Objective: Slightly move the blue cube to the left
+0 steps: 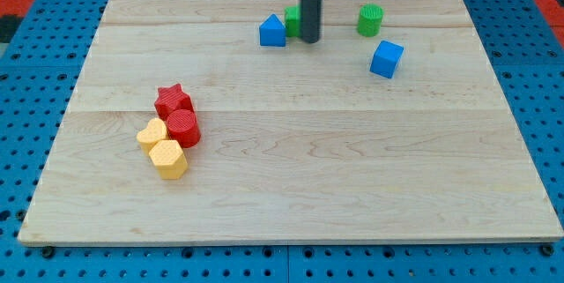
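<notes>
The blue cube [386, 58] lies on the wooden board [291, 186] at the view's upper right. My tip [310, 40] is the lower end of the dark rod near the view's top centre. It stands well to the left of the blue cube, apart from it. It is just right of a blue triangular block [272, 31] and in front of a green block [293, 20] that the rod partly hides.
A green cylinder [370, 20] stands above the blue cube. At the view's left lie a red star [173, 100], a red cylinder [182, 128] and two yellow blocks [152, 133] [168, 159], bunched together.
</notes>
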### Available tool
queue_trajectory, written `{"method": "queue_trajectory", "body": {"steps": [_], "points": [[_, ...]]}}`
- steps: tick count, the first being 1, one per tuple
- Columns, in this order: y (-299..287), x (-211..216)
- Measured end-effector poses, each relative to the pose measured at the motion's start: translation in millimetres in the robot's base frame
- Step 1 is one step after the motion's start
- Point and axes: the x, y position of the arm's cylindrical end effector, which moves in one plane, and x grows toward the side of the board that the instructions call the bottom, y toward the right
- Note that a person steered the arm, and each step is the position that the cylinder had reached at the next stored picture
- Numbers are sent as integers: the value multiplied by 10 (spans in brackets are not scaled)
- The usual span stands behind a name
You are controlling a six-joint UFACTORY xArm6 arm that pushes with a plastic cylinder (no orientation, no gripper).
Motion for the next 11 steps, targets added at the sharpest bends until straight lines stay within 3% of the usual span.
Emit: {"method": "queue_trajectory", "body": {"steps": [1, 2, 3, 4, 5, 6, 7, 8, 9, 11], "points": [[641, 107], [751, 582], [571, 1314], [676, 1632], [314, 1375], [1227, 1493], [1287, 1996], [1230, 1718], [1440, 1141], [936, 1695]]}}
